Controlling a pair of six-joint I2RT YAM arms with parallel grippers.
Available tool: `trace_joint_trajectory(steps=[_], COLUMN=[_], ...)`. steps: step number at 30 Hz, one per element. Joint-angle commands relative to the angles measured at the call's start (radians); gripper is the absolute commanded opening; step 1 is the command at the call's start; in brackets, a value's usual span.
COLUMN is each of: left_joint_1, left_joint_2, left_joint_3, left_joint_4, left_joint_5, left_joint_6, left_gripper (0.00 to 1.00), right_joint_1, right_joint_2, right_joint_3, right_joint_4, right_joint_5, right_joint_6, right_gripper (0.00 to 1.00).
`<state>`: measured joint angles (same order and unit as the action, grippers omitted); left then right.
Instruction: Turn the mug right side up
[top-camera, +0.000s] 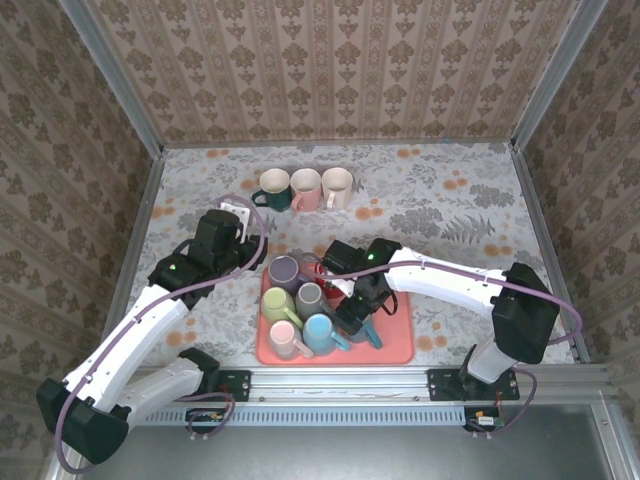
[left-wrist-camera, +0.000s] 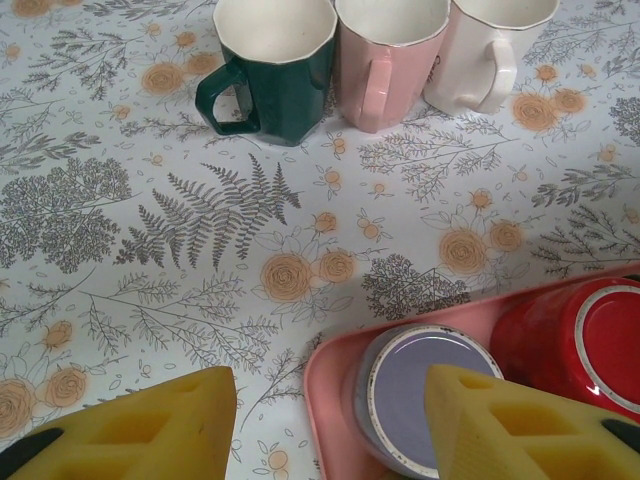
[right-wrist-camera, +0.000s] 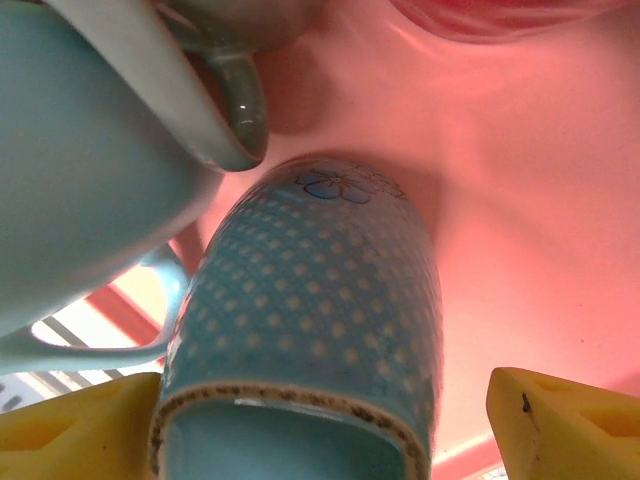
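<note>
A blue dotted mug (right-wrist-camera: 320, 300) stands upside down on the pink tray (right-wrist-camera: 520, 200), its unglazed base ring toward the wrist camera. My right gripper (right-wrist-camera: 320, 400) is open and straddles it; the left finger is at the mug's side and the right finger (right-wrist-camera: 560, 420) stands apart from it. From above, the right gripper (top-camera: 358, 322) covers most of that mug. My left gripper (left-wrist-camera: 330, 400) is open and holds nothing. It hovers over the table just outside the tray's far left corner (left-wrist-camera: 330, 370), near an upside-down purple mug (left-wrist-camera: 420, 390).
Several more upside-down mugs crowd the tray (top-camera: 395, 345): light blue (top-camera: 320, 332), grey (top-camera: 312, 298), red (left-wrist-camera: 590, 340), yellow-green (top-camera: 277, 305), pink (top-camera: 285, 340). Three upright mugs stand at the back: dark green (left-wrist-camera: 275, 70), pink (left-wrist-camera: 385, 55), white (left-wrist-camera: 480, 45).
</note>
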<state>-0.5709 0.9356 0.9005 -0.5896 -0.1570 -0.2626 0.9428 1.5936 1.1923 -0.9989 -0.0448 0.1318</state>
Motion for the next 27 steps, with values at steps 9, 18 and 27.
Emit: trace_joint_trajectory(steps=[9, 18, 27], left_joint_1=[-0.007, -0.007, -0.007], left_joint_2=[-0.018, -0.015, -0.014], left_joint_3=[-0.012, -0.011, -0.011], left_joint_4=[0.008, 0.010, 0.008], left_joint_5=[-0.022, -0.022, -0.024], left_joint_6=[0.025, 0.023, 0.024], left_gripper=[0.54, 0.54, 0.54], right_joint_1=[0.007, 0.001, -0.064], right_joint_2=[0.063, 0.021, -0.059], right_joint_3=[-0.046, -0.045, -0.004], right_joint_4=[-0.014, -0.009, -0.019], right_joint_5=[0.037, 0.031, 0.028], right_joint_6=[0.054, 0.074, 0.096], right_gripper=[0.82, 0.55, 0.38])
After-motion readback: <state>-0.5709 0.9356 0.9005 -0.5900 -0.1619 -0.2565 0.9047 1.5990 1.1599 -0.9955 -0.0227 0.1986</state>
